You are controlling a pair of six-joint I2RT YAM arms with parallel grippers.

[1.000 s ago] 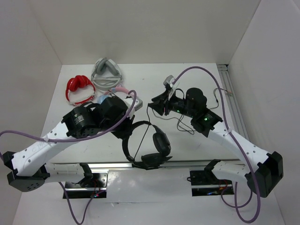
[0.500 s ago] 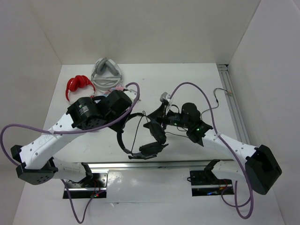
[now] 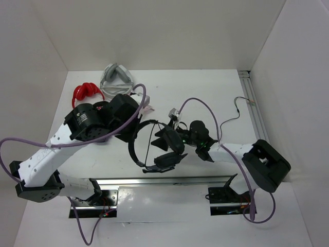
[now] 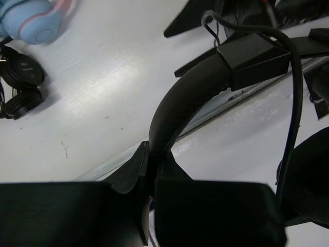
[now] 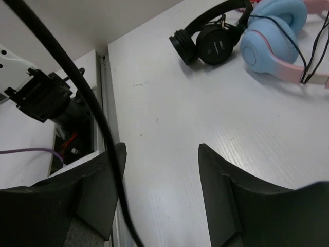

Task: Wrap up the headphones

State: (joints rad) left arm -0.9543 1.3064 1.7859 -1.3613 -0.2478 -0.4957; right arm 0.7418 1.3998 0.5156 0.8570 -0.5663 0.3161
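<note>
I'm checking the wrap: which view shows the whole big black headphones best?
Top external: the headphones show whole, band and cups. Left wrist shows the band, clamped in its jaws, and only part of a cup; right wrist shows just a black cable.

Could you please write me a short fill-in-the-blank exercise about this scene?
The left tool is shut on the ___ of the large all-black over-ear headphones.
The right tool has its jaws ___.
Beside the small thin-banded black headphones lies a padded pair in pink and ___.
Missing words: band; open; blue.
</note>
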